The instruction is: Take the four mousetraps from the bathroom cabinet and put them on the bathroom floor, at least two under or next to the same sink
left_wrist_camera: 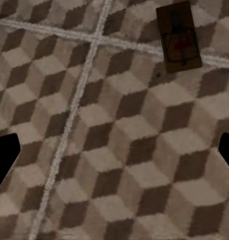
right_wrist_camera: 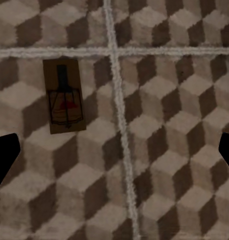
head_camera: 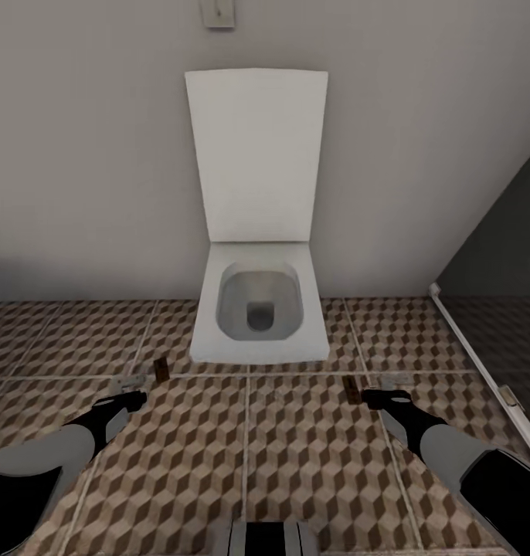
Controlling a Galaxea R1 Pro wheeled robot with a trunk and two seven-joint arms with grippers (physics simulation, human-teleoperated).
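Head view: the left claw [head_camera: 134, 401] and right claw [head_camera: 373, 398] hang spread and empty over the bathroom floor [head_camera: 296, 463], before an open toilet [head_camera: 259, 309]. One mousetrap [head_camera: 161, 371] lies beside the left claw, another mousetrap [head_camera: 352, 390] beside the right. Left wrist view: a mousetrap [left_wrist_camera: 178, 37] lies ahead of the parted fingertips. Right wrist view: likewise a mousetrap [right_wrist_camera: 64, 96].

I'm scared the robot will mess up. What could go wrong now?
Two mousetraps lie on the bathroom floor, one near the left tool, one by the right tool. They sit beside the toilet, and no sink is in sight, so they may not count. Both tools look open and empty, low over the tiles; a careless move could knock a trap.
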